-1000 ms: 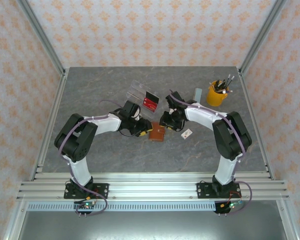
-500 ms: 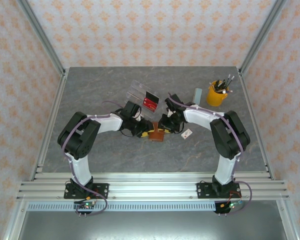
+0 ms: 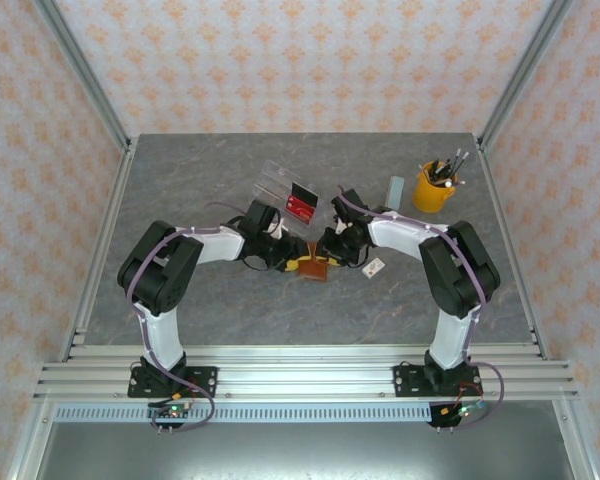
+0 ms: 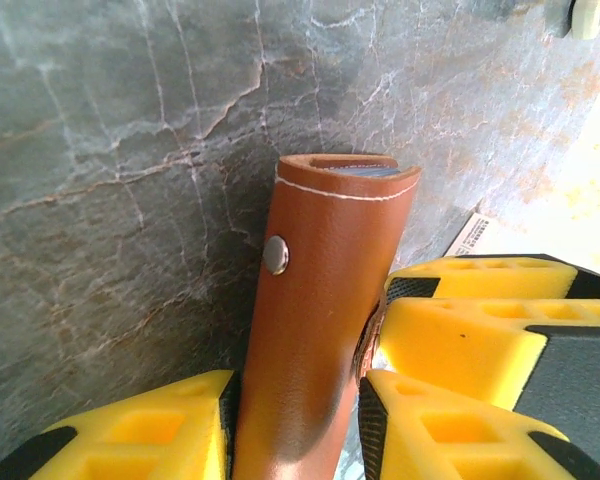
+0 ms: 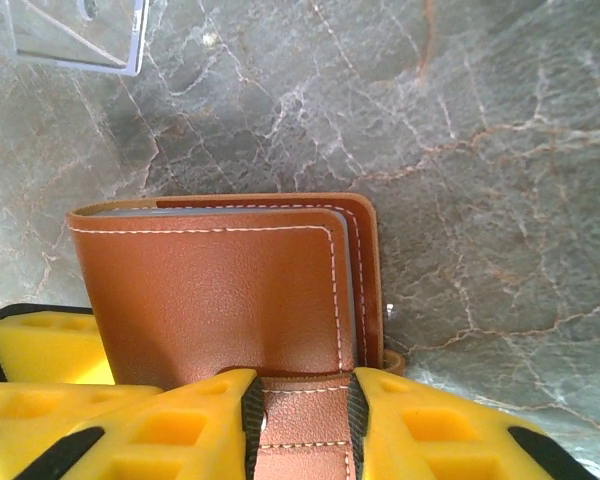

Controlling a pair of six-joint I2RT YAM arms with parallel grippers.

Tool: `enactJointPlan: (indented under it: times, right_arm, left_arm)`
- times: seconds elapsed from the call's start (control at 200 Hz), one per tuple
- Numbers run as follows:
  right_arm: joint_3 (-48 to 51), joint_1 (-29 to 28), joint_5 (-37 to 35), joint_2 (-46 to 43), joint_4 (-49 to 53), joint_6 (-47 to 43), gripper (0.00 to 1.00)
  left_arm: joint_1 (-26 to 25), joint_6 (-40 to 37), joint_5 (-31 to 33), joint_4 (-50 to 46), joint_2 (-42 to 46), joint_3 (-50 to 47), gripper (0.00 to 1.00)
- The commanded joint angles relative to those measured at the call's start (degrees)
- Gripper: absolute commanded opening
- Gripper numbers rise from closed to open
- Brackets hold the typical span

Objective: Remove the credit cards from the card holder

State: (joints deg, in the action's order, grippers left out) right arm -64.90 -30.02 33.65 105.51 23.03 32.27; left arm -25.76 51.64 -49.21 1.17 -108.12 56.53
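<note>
Opening step, I reckon; card holder stands folded shut on the table; left gripper clamps its body, right gripper pinches the snap strap; next move probably needs popping that strap without dragging the wallet.

Surface: grey stone-pattern slab with pale veining, bounded by aluminium rails on the left, right and near edges.

Items on the surface:
- Clear acrylic tray, behind centre, set at an angle.
- Credit cards, red and black faces visible, touching the tray's right end; whether they stand in the tray or just beside it cannot be told.
- Card holder, brown leather, closed, near the middle; contact with the surface cannot be confirmed.
- White tag, flat, just right of the card holder.
- Small grey-blue block, far right area.
- Yellow cup, upright, holding pens, just right of the block
</note>
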Motion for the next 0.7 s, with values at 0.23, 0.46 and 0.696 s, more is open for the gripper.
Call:
enactJointPlan:
  times: [0.23, 0.46, 0.696]
  right_arm:
    - [3.5, -0.74, -7.18, -3.02, -1.76, 1.48, 0.36]
    - [4.6, -1.59, -13.74, -9.68, -2.11, 0.45, 0.48]
    - [2.95, -3.2, -11.12, -9.73, -1.65, 0.51, 0.49]
  left_arm:
    - [0.42, -0.06, -3.35, 5.2, 4.25, -0.1, 0.21]
    - [0.8, -5.5, -1.73, -2.75, 5.34, 2.53, 0.03]
    - [0.8, -9.88, -0.32, -8.5, 6.86, 4.56, 0.0]
